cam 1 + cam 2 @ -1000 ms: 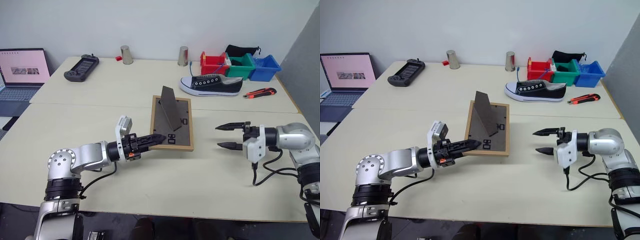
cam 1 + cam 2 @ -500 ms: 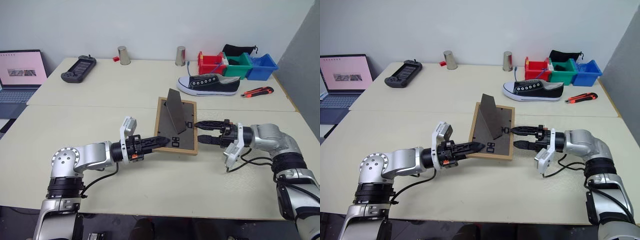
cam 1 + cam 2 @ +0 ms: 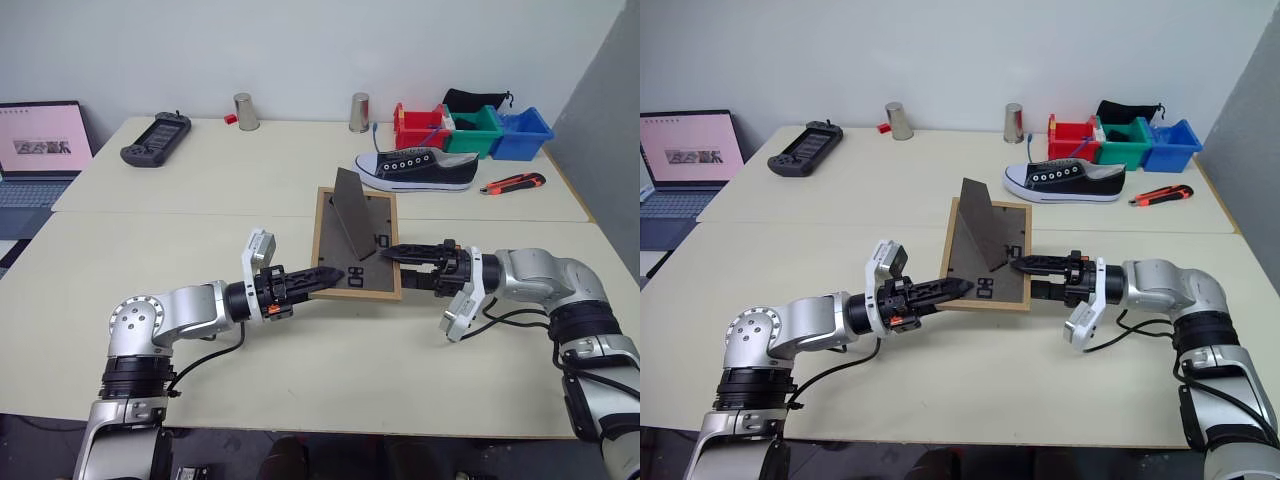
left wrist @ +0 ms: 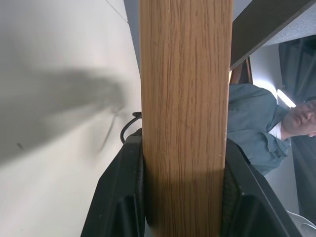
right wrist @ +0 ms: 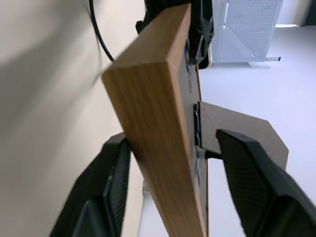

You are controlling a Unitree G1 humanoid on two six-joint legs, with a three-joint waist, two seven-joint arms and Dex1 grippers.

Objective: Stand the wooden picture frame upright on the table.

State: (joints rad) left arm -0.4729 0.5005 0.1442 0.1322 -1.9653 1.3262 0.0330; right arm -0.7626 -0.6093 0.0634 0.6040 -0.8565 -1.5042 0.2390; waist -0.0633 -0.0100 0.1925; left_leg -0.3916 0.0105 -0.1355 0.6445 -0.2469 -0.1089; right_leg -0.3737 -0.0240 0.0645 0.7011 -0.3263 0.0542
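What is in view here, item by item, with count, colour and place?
wooden picture frame: 1, light wood, grey back up, stand raised, above mid table
sneaker: 1, black and white, far right
bins: 3, red, green, blue, far right corner
utility knife: 1, red and black, right of sneaker
metal cups: 2, silver, far edge
game controller: 1, dark, far left
laptop: 1, open, left
left claw: shut on the frame's near-left edge
right claw: straddling its right edge

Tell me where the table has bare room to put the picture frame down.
The table is bare along its near edge and on the left, between the seam and the game controller. The far right is crowded: shoe, bins, utility knife. The picture frame is held above mid-table, left end effector gripping it.
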